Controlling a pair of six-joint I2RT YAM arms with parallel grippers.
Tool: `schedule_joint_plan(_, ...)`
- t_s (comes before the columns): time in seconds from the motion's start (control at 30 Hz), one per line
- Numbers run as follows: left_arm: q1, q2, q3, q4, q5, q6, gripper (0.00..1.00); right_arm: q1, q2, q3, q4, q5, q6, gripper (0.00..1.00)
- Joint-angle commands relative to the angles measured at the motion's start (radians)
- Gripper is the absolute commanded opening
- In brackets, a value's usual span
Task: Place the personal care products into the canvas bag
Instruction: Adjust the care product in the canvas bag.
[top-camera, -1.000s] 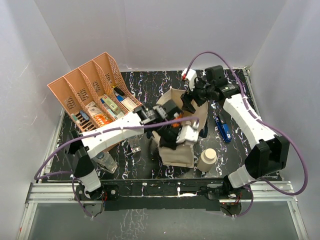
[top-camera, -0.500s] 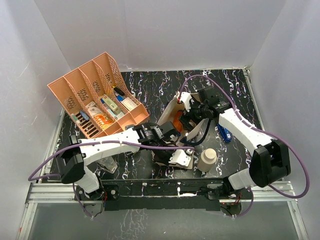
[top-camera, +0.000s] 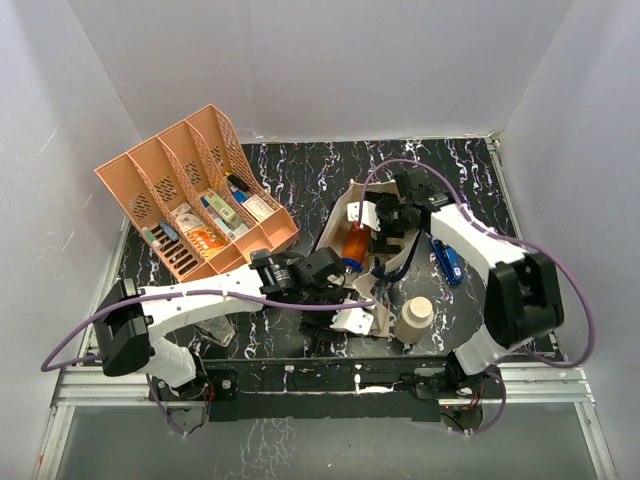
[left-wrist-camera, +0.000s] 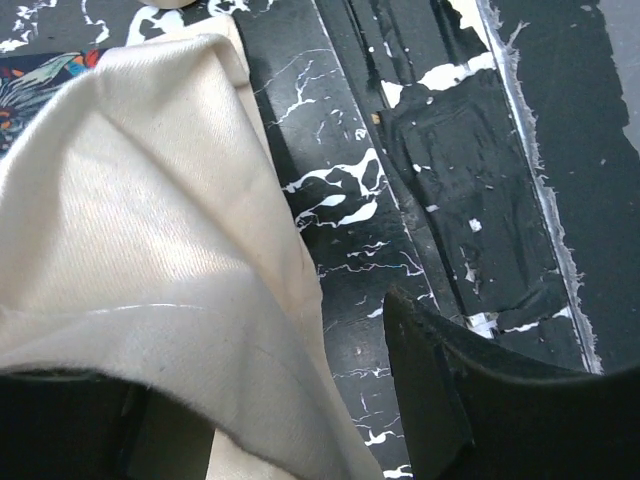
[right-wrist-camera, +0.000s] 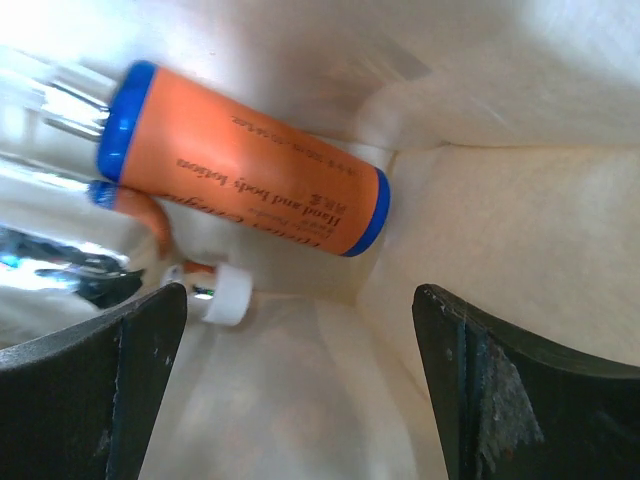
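The cream canvas bag (top-camera: 381, 316) sits mid-table with its mouth gaping; its cloth (left-wrist-camera: 150, 250) fills the left of the left wrist view. Inside it lie an orange bottle with blue ends (right-wrist-camera: 245, 160), also seen from above (top-camera: 352, 245), and a white-capped bottle (right-wrist-camera: 222, 293). My right gripper (right-wrist-camera: 300, 330) is open at the bag's mouth (top-camera: 385, 225), empty. My left gripper (top-camera: 335, 290) is low by the bag's near side, its jaws apart (left-wrist-camera: 270, 400), with canvas draped over the left finger. A cream cylinder (top-camera: 415, 318) stands right of the bag. A clear bottle (top-camera: 215, 328) lies near the left arm.
An orange perforated tray (top-camera: 150, 180) with small packets stands at the back left. A slim blue flat object (top-camera: 447, 260) lies right of the bag, under the right arm. White walls close in the black marbled table (top-camera: 300, 165) on three sides.
My left gripper has let go of the bag's cloth, opened and dropped toward the near edge. The bag has sagged from upright. My right gripper has moved down into its mouth.
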Motion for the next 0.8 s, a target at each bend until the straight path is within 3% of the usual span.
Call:
schedule_joint_plan(0.0,0.002,-0.039,-0.032,0.041,-0.024,-0.017,0.56,-0.007,0.113,0.081,0.041,-0.089,-0.241,1.0)
schedule_joint_plan(0.2,0.005,-0.046,-0.047,0.064,-0.009,0.002,0.37,0.004,0.203,0.116,-0.039,-0.103,-0.545,1.0)
schedule_joint_plan(0.43,0.019,-0.05,-0.053,0.061,0.003,0.019,0.0,0.029,0.159,0.054,-0.02,-0.134,-0.68,1.0)
schedule_joint_plan(0.77,0.019,-0.053,-0.061,0.062,0.023,0.017,0.0,0.119,0.29,0.065,-0.124,-0.095,-0.773,0.99)
